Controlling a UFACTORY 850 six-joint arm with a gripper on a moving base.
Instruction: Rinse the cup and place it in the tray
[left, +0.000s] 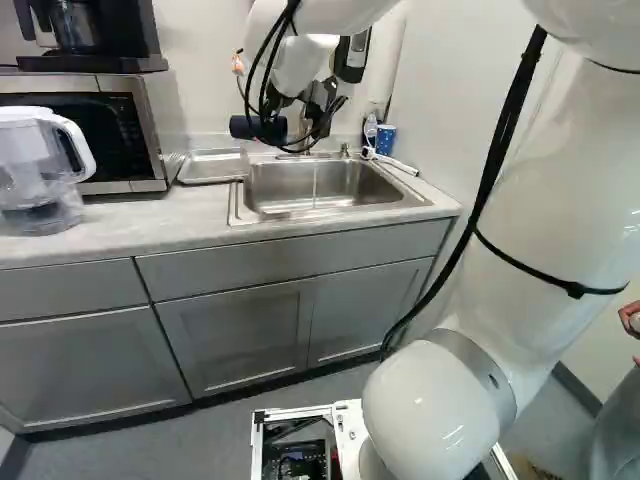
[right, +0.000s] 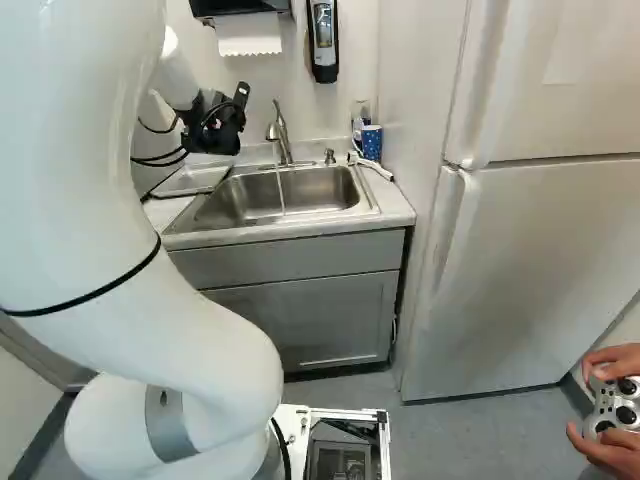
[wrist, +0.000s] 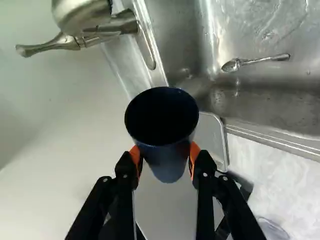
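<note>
1. Gray-fronted cabinets (left: 235, 330) carry the pale countertop (left: 120, 225) in my kitchen corner, with a white refrigerator (right: 540, 270) on the right of my right base view.
2. Nearest me, my white arm (right: 150, 310) rises from its joint and reaches over the counter.
3. At the left of my left base view, a clear pitcher (left: 35, 170) stands on the countertop.
4. Out over the sink area, I have the gripper (left: 283, 124) clamped around the dark blue cup (left: 243, 128), an orange pad (wrist: 135, 154) pressing each side. It's held in the air, on its side in the left base view.
5. Below, the metal sink (right: 235, 205) has a spoon (wrist: 250, 61) in it; a thin stream falls from the faucet (right: 278, 130).
6. Left of the sink sits the tray (left: 213, 166), just beside the microwave (left: 150, 120).
7. Farther back, a patterned blue cup (right: 371, 142) stands near the wall.
</note>
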